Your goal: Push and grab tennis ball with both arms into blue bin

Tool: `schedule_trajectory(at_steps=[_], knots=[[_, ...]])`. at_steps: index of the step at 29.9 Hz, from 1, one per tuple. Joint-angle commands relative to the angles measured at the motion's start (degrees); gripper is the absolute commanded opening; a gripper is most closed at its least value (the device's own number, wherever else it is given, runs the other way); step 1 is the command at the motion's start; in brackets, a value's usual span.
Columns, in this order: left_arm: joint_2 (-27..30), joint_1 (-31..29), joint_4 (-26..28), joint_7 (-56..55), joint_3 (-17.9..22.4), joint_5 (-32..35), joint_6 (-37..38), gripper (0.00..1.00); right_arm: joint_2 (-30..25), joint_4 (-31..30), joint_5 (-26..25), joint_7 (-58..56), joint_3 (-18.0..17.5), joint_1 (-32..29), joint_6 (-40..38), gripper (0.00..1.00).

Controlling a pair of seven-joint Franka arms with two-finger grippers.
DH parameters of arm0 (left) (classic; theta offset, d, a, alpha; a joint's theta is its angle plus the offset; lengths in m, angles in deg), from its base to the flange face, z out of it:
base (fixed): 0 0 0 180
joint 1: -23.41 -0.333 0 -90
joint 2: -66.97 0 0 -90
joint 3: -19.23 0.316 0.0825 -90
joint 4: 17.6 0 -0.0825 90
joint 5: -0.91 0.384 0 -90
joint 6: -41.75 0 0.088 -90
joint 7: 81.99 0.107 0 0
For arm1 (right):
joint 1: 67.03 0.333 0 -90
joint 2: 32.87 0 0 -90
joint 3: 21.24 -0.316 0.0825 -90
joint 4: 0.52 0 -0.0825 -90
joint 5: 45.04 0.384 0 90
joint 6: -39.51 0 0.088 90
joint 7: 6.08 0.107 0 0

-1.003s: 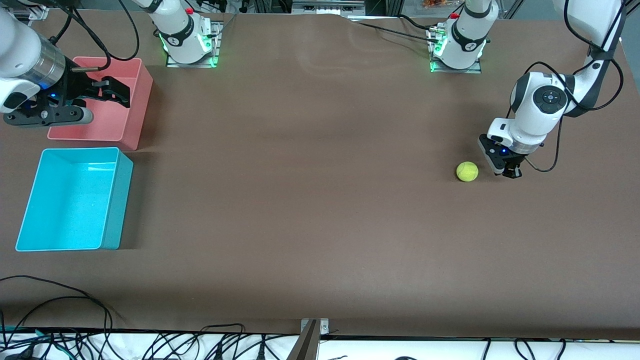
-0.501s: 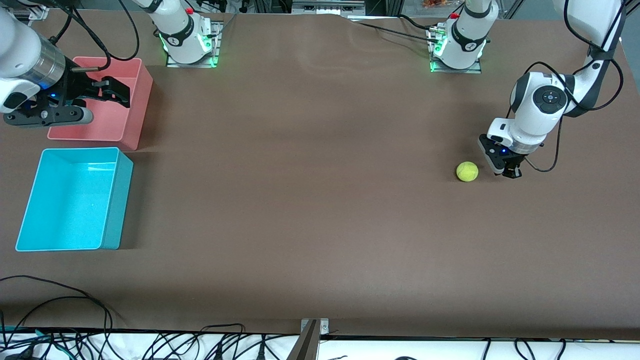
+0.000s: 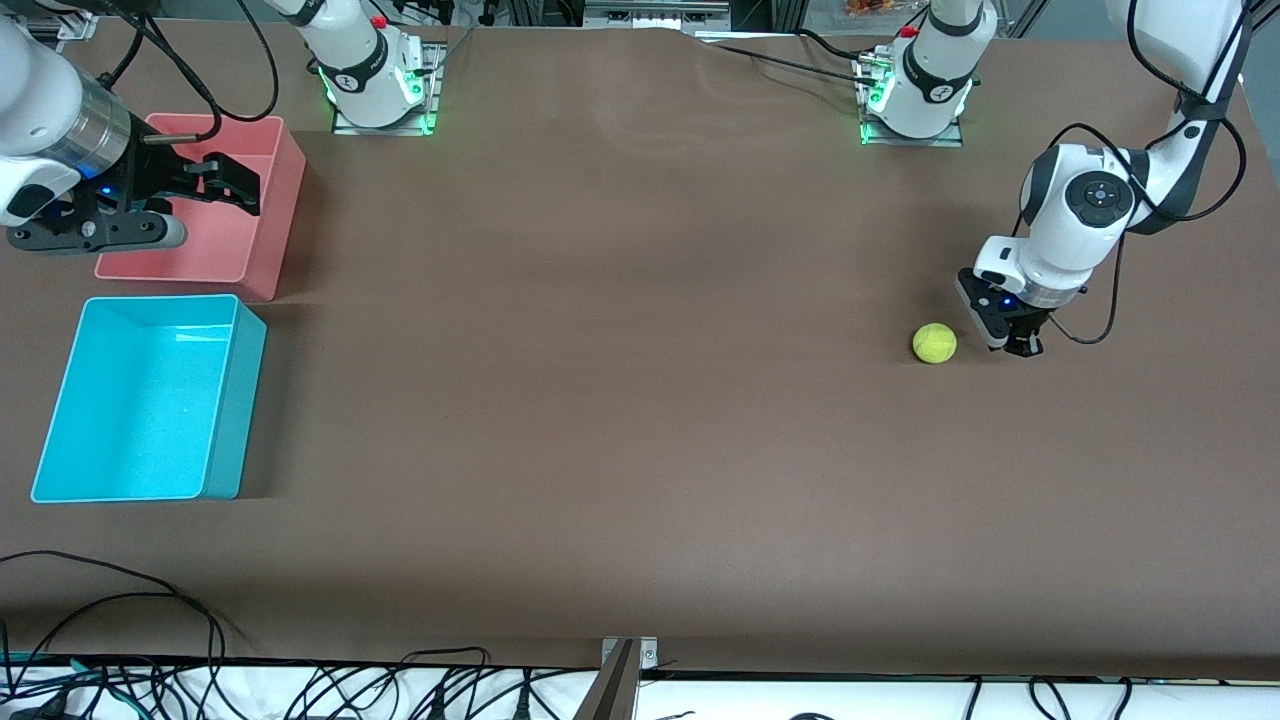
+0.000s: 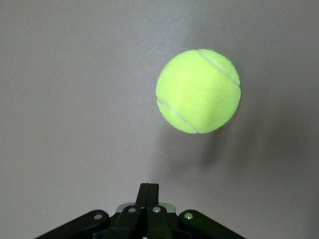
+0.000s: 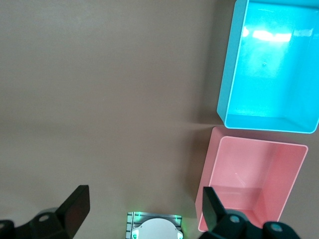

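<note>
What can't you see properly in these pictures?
- Left gripper, shut beside the tennis ball: front view cannot show whether it touches the ball; its own wrist hides part of it.
- Pink bin: partly covered by the open right gripper.
- Blue bin: cut off by the right wrist view's edge.

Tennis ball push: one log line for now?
left gripper shut, beside tennis ball | right gripper open over pink bin | blue bin empty
</note>
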Motion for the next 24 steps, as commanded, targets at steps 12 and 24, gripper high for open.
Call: schedule_trajectory(at_steps=[12, 24], knots=[[-0.37, 0.39, -0.76, 2.21, 0.08, -2.10, -0.26, 0.00, 0.33, 1.35, -0.67, -0.99, -0.04, -0.14, -1.26, 1.00], [-0.37, 0.47, -0.85, 2.12, 0.08, -2.19, -0.26, 0.00, 0.42, 1.35, -0.59, -2.57, 1.19, -0.23, -1.26, 1.00]])
